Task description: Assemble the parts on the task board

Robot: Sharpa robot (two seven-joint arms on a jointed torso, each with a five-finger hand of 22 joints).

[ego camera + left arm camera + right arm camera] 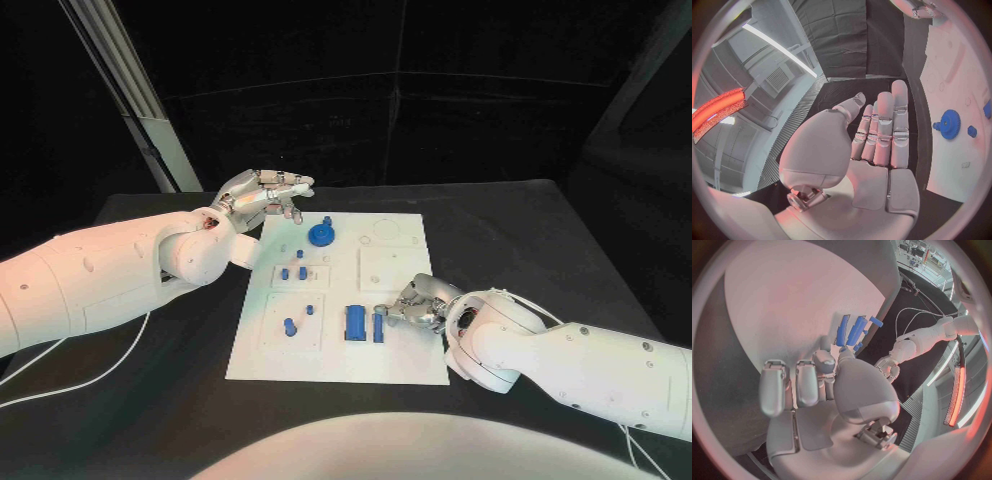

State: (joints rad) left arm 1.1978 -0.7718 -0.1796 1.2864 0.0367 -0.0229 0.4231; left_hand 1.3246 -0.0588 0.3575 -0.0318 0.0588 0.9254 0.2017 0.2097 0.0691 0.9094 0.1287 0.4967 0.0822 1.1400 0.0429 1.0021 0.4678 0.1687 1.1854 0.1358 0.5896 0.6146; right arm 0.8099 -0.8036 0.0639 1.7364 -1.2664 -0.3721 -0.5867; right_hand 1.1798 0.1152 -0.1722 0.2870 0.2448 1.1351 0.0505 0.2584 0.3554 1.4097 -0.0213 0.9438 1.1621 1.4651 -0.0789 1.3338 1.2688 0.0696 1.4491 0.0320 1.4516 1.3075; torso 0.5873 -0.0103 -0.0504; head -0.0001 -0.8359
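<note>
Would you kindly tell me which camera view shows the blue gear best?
The left wrist view: the blue gear appears large there, teeth visible, unobstructed on the task board. The head view shows it smaller, near the left robot hand. I cannot make it out in the right wrist view.

Blue parts (355, 322) are lying scattered on the white task board (397, 362), a gear (322, 236) sitting near its far edge

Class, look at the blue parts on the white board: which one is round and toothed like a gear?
The blue gear at the far end of the task board, nearest the left hand. The other blue parts are small pegs or long bars.
</note>
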